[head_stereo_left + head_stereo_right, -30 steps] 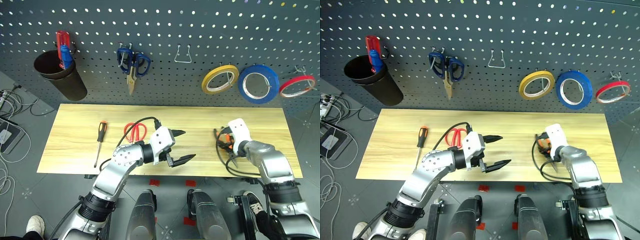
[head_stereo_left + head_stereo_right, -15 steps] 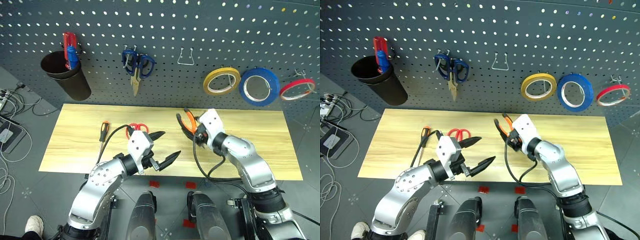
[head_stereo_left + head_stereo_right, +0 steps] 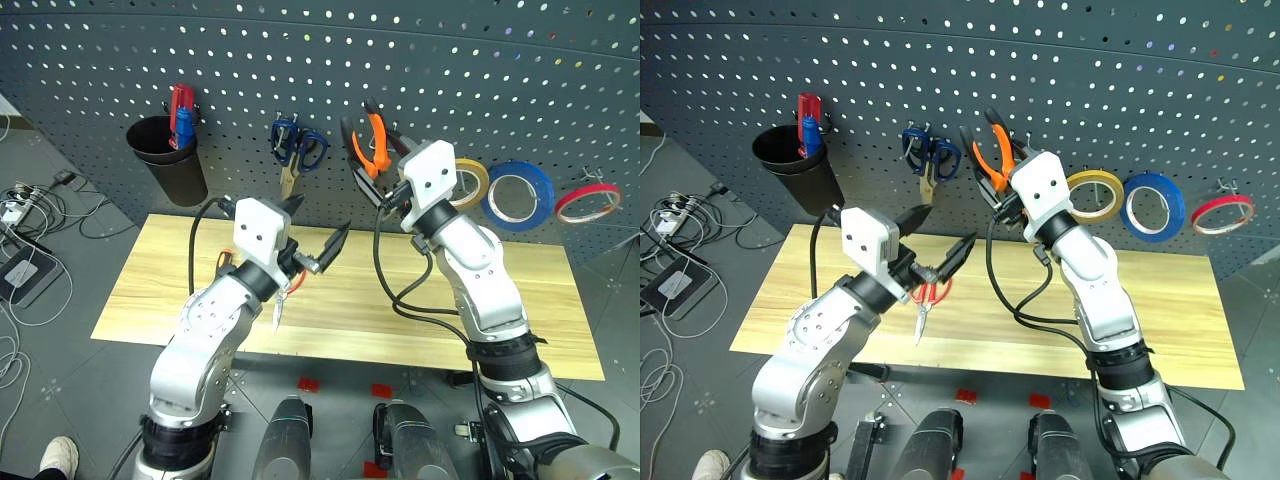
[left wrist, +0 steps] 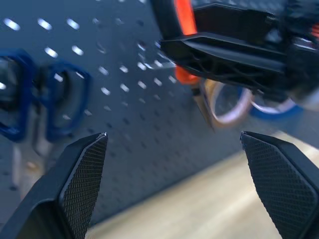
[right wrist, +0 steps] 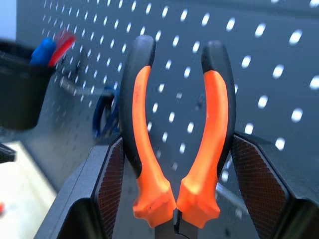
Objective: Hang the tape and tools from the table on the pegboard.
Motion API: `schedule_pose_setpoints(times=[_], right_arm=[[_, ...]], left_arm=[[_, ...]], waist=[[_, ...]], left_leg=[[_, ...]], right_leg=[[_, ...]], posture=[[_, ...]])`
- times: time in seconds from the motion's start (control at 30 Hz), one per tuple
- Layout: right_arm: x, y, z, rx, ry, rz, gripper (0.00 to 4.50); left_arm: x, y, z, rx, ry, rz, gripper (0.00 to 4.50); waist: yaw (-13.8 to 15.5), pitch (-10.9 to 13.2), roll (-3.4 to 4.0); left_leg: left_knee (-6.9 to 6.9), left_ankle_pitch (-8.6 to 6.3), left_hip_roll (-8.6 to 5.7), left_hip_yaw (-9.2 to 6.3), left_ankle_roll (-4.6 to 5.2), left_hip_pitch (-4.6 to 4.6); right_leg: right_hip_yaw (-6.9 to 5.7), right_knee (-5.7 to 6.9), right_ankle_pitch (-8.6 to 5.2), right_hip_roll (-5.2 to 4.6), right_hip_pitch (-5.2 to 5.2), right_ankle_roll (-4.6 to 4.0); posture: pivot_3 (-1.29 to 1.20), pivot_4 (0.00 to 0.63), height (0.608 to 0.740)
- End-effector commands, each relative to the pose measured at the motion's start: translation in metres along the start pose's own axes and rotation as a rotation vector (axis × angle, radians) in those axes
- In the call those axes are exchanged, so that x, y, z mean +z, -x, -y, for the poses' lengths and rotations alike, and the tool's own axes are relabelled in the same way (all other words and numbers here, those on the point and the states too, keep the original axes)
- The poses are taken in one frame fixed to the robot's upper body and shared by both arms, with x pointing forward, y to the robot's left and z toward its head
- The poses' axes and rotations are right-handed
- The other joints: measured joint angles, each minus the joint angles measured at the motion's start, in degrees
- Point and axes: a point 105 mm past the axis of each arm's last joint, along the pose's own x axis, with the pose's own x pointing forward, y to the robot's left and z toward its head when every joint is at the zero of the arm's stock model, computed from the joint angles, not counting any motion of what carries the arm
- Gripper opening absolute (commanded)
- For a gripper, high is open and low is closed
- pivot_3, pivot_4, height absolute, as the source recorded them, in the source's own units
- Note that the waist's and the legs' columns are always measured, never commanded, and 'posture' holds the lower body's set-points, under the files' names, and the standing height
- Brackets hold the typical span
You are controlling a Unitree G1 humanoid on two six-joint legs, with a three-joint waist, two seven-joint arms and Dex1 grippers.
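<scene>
Right tool (image 3: 1005, 190) grips pliers (image 3: 992, 160), handles up, just before pegboard (image 3: 1120, 90); left tool (image 3: 938, 240) open, empty, farther off.

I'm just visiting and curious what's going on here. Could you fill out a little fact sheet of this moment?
right gripper: shut on the pliers, handles raised at the pegboard
left gripper: open, holding nothing, above the table
on the table: red-handled scissors
hanging on the pegboard: yellow tape, blue tape, red tape, blue scissors, black cup
</scene>
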Motion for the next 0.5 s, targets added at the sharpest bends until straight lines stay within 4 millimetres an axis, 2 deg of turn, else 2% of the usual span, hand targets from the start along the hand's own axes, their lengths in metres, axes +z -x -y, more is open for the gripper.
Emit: schedule_pose_setpoints(times=[0.03, 0.3, 0.5], right_arm=[[0.03, -0.014, 0.013, -0.073, 0.045, 0.151, 2.96], [0.041, -0.04, 0.035, -0.209, 0.013, 0.237, 2.96], [0.033, -0.052, 0.042, -0.267, -0.004, 0.243, 2.96]], left_arm=[[0.009, -0.01, 0.001, 0.01, -0.01, 0.054, 4.5], [0.01, -0.033, 0.002, -0.017, -0.024, 0.095, 4.5], [0.012, -0.043, 0.003, -0.038, -0.031, 0.113, 4.5]], waist=[[0.0, 0.0, -0.01], [0.0, -0.1, -0.01], [-0.1, -0.2, 0.0]], left_leg=[[0.0, 0.0, 0.01, 0.02, 0.0, -0.01], [0.01, 0.0, 0.02, 0.09, 0.0, -0.01], [0.01, 0.0, 0.03, 0.16, 0.0, -0.01]], right_leg=[[0.01, 0.01, 0.0, 0.01, -0.02, 0.0], [0.02, 0.05, 0.01, 0.01, -0.05, -0.01], [0.05, 0.14, 0.01, 0.01, -0.11, -0.01]], posture=[[0.18, 0.164, 0.74], [0.18, 0.17, 0.74], [0.19, 0.181, 0.74]])
